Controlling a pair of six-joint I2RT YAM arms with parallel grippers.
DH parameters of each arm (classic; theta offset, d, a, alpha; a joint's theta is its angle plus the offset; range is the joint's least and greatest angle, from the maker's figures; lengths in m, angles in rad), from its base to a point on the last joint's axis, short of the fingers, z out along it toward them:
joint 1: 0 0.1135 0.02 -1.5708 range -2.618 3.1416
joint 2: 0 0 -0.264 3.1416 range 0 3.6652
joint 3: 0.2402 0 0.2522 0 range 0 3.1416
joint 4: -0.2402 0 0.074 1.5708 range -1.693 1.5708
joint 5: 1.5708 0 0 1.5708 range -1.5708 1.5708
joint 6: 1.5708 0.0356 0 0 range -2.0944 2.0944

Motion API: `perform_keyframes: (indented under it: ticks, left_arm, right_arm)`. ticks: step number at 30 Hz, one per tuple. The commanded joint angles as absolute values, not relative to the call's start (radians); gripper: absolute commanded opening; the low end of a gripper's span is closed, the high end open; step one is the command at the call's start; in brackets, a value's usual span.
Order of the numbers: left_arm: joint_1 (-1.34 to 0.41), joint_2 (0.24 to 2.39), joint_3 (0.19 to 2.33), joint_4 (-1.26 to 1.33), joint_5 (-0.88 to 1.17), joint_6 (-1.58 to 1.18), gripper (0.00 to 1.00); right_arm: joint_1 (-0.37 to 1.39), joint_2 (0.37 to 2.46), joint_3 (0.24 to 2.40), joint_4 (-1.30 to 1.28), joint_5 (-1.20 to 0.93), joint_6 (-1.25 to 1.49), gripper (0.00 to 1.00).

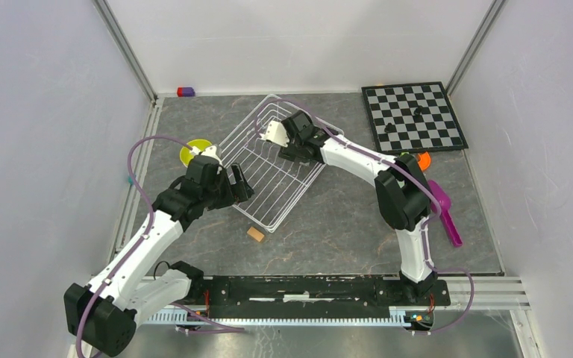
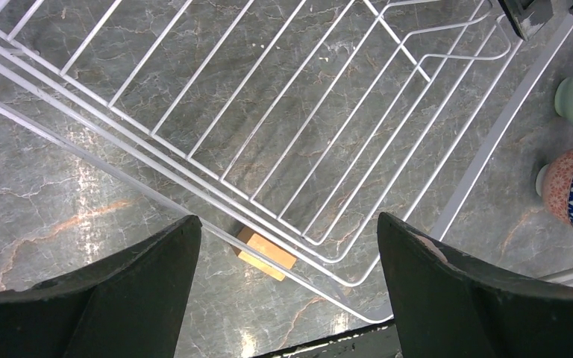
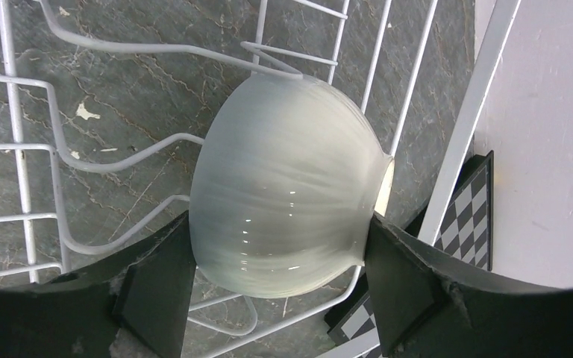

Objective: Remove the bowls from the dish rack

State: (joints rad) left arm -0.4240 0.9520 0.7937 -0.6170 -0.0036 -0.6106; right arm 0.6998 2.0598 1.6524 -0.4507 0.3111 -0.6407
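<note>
Right claw is clamped across the white bowl, which lies on its side at the dish rack's far end. Left claw gapes empty. Glazed ceramic looks stiff, slick and chippable; hold it snugly across the walls.

Layout, referenced to dish rack
Bowl inside, far end; second bowl left of rack; block just before near corner; chessboard behind-right.
</note>
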Motion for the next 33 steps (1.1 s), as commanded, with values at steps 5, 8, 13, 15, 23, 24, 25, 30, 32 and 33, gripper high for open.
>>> perform_keyframes:
  ticks: [5, 8, 13, 15, 23, 24, 25, 30, 32, 33]
  left_arm:
    - [-0.418, 0.953, 0.792, -0.569, 0.033, -0.639, 0.94]
    - [-0.417, 0.944, 0.792, -0.571, 0.032, -0.642, 0.94]
    - [-0.416, 0.934, 0.791, -0.574, 0.031, -0.643, 0.94]
    - [-0.416, 0.935, 0.791, -0.577, 0.031, -0.642, 0.94]
    - [-0.416, 0.925, 0.787, -0.578, 0.025, -0.646, 0.94]
    - [-0.416, 0.924, 0.787, -0.576, 0.027, -0.645, 0.94]
    - [-0.416, 0.924, 0.783, -0.573, 0.031, -0.647, 0.94]
    - [-0.416, 0.925, 0.766, -0.555, 0.039, -0.66, 0.94]
    - [-0.417, 0.924, 0.764, -0.551, 0.04, -0.666, 0.94]
    - [-0.416, 0.924, 0.763, -0.552, 0.037, -0.669, 0.94]
  right_arm:
    - [0.694, 1.92, 1.619, -0.362, 0.361, -0.568, 0.34]
    - [0.694, 1.869, 1.596, -0.312, 0.424, -0.538, 0.25]
    - [0.678, 1.769, 1.531, -0.216, 0.438, -0.478, 0.19]
    - [0.666, 1.733, 1.518, -0.206, 0.402, -0.439, 0.19]
    - [0.551, 1.54, 1.382, -0.172, 0.118, -0.199, 0.17]
    - [0.526, 1.507, 1.352, -0.165, 0.076, -0.166, 0.17]
    - [0.5, 1.484, 1.327, -0.16, 0.029, -0.131, 0.17]
    - [0.441, 1.348, 1.152, -0.132, -0.104, -0.027, 0.17]
    - [0.441, 1.284, 1.068, -0.115, -0.134, -0.002, 0.17]
    - [0.441, 1.249, 1.023, -0.106, -0.145, 0.018, 0.17]
